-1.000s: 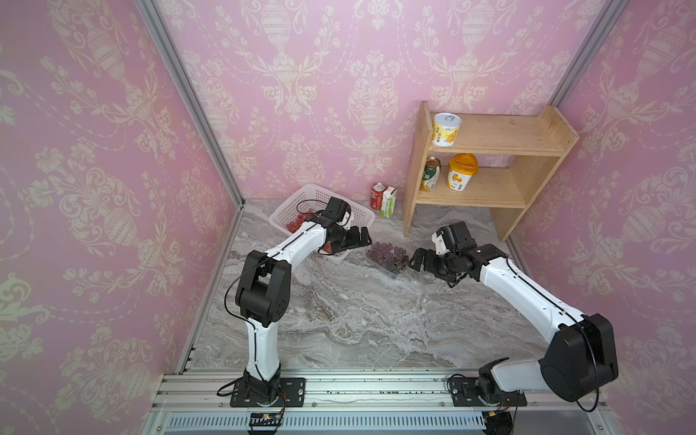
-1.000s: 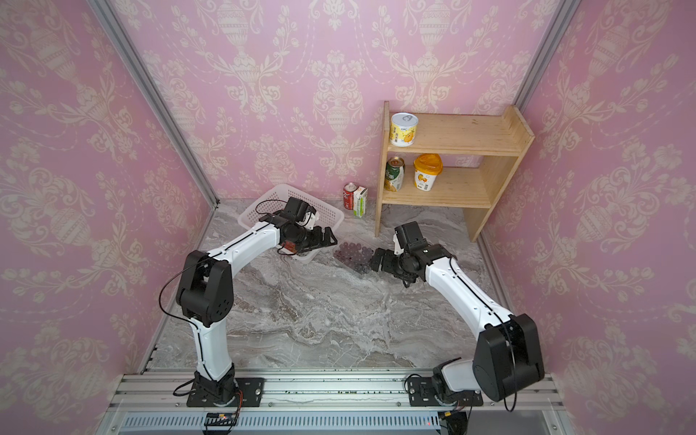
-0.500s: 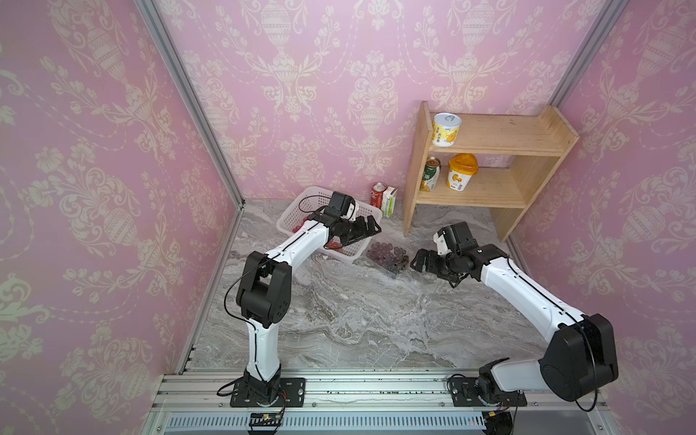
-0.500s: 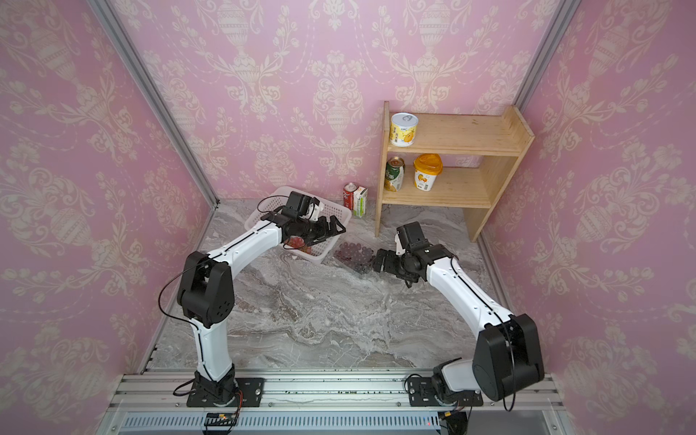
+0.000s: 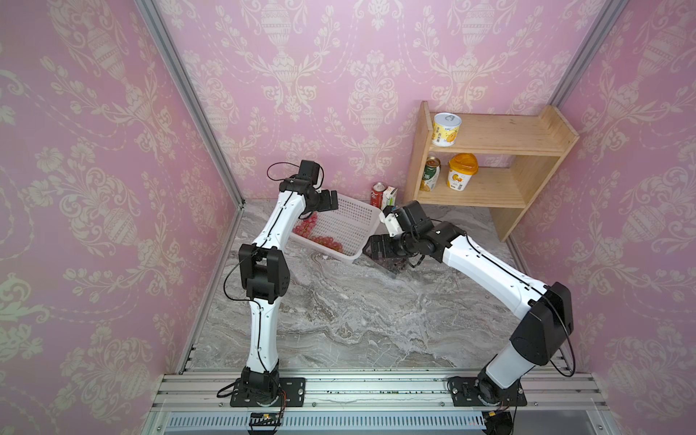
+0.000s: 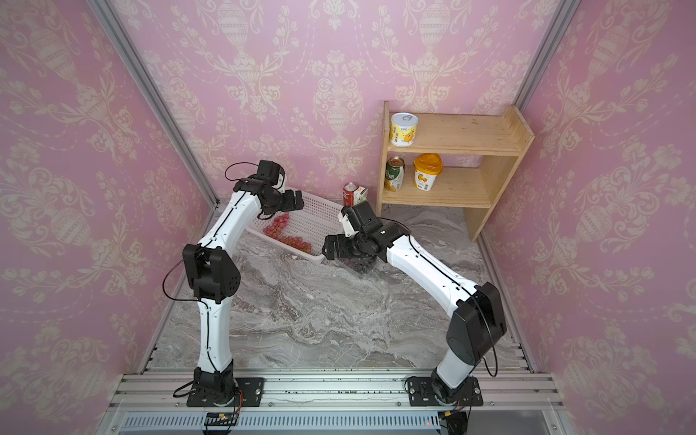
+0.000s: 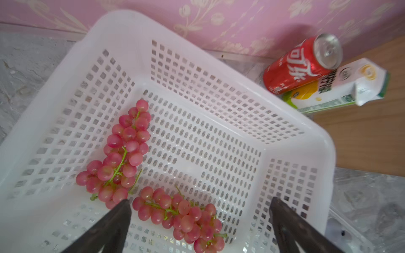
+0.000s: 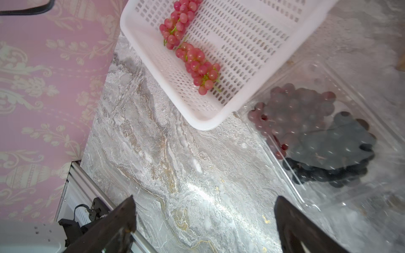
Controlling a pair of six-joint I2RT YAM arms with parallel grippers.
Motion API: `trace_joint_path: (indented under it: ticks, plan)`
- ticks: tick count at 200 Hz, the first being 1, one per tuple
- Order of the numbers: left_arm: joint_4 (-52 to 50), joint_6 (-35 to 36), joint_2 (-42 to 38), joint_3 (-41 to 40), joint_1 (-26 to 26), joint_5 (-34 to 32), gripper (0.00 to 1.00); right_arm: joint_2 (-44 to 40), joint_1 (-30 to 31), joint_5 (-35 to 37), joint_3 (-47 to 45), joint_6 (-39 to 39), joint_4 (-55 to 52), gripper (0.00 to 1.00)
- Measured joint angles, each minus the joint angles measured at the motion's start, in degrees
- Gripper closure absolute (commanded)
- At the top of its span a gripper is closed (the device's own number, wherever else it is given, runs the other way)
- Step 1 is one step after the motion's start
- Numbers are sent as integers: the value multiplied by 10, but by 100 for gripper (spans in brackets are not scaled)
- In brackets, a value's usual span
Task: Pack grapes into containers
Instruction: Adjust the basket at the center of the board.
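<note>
Grapes (image 7: 182,215) beneath left end effector (image 7: 199,200)

Left claw (image 7: 199,202) and right claw (image 8: 205,199) hover with jaws spread wide.

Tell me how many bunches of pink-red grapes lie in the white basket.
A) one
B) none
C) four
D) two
D: in the left wrist view, one pink-red bunch and a second bunch lie on the floor of the white basket, and no others show there.
</note>
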Motion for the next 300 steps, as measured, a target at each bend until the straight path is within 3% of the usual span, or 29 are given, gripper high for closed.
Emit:
trace_joint_path:
  ticks: [26,85,205,273,300]
  plan:
    - [-33,16,8,-22,4,-8,1,43,6,-9,36,0,-4,0]
    - [-5,22,-38,-168,7,3,1,79,11,-12,54,0,-22,0]
    - [71,-32,-235,-423,-31,109,1,78,5,-5,49,0,-33,0]
    - [82,-76,-322,-467,-42,142,1,71,-21,-1,27,0,-35,0]
    - [39,-66,-303,-396,-15,101,1,67,-28,-1,25,-2,-37,0]
